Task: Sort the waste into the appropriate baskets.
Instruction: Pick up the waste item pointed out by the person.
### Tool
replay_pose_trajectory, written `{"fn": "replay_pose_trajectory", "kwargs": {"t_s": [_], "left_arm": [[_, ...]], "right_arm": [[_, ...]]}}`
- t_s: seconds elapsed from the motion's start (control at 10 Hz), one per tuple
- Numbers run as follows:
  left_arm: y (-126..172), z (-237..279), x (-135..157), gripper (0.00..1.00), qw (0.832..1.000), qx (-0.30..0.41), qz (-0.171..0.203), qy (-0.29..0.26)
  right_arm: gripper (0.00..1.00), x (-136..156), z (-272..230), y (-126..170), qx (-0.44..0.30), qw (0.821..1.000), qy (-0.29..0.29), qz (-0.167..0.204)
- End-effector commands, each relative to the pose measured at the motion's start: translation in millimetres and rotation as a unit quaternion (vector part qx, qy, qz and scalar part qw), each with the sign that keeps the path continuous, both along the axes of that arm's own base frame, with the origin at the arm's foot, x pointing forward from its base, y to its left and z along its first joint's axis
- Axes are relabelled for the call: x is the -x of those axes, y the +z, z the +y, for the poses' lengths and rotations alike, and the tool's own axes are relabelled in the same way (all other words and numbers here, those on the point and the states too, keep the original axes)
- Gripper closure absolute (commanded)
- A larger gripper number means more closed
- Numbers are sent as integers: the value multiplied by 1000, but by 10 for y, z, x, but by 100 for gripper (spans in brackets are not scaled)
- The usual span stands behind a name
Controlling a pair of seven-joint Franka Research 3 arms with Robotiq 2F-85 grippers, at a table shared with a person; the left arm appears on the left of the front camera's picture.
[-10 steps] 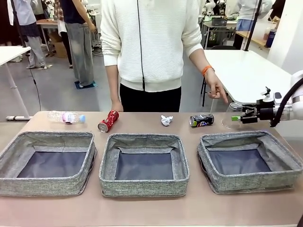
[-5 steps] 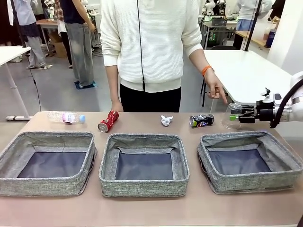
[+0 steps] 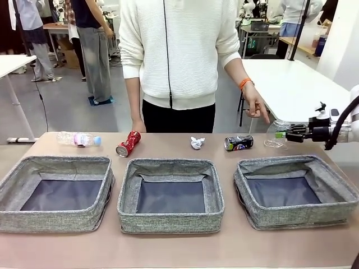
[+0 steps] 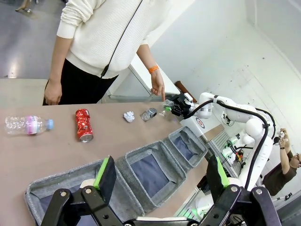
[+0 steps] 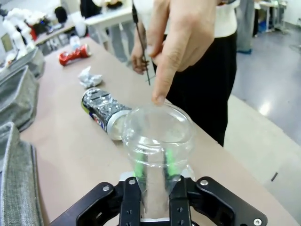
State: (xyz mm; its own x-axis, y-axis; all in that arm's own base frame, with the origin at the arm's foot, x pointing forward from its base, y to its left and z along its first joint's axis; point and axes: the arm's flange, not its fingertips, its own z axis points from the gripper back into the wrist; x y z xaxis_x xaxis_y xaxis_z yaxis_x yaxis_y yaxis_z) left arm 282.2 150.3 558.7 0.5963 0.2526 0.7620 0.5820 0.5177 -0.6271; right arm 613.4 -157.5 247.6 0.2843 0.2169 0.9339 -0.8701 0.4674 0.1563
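Plastic this thin is the thing to mind here. The right gripper [image 5: 155, 165] is clamped on a clear plastic bottle [image 5: 157, 129]. Its green pads [image 5: 139, 167] show through the wall, which looks pinched narrow between them.

The bottle is at the far right of the table [image 3: 168, 246], just beyond the far rim of the right basket [image 3: 297, 216] and just right of the dark can [image 3: 239, 142]. Whether it is lifted off the surface or resting on it I cannot tell. The person's hand [image 5: 181, 33] points down at it, with a fingertip close to its wide end.

I judge the bottle empty, very light, smooth and springy. It will buckle rather than break, and it could squirt out of a hard squeeze. A moderate hold across the body, away from the round wide end, seems soundest.

The left gripper [image 4: 160, 173] hangs with its jaws wide apart, holding nothing, near the left basket [image 3: 56, 221]. Along the far side of the table lie the blue-capped bottle [image 3: 78, 139], the red can [image 3: 128, 143] and the paper wad [image 3: 197, 143], all beyond the middle basket [image 3: 168, 221] and its neighbours.
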Motion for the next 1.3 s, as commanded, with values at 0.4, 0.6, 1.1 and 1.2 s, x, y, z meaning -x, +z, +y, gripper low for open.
{"fn": "replay_pose_trajectory", "kwargs": {"t_s": [0.4,0.6,1.1,1.2], "left_arm": [[16,8,-9,0,1000,5,-15,-3],[16,8,-9,0,1000,5,-15,-3],[16,8,-9,0,1000,5,-15,-3],[16,8,-9,0,1000,5,-15,-3]], "right_arm": [[100,206,-164,960,-14,985,-148,82],[100,780,-200,1880,90,975,-121,164],[100,2421,698,3389,241,941,13,238],[100,2608,820,3429,240,940,56,237]]}}
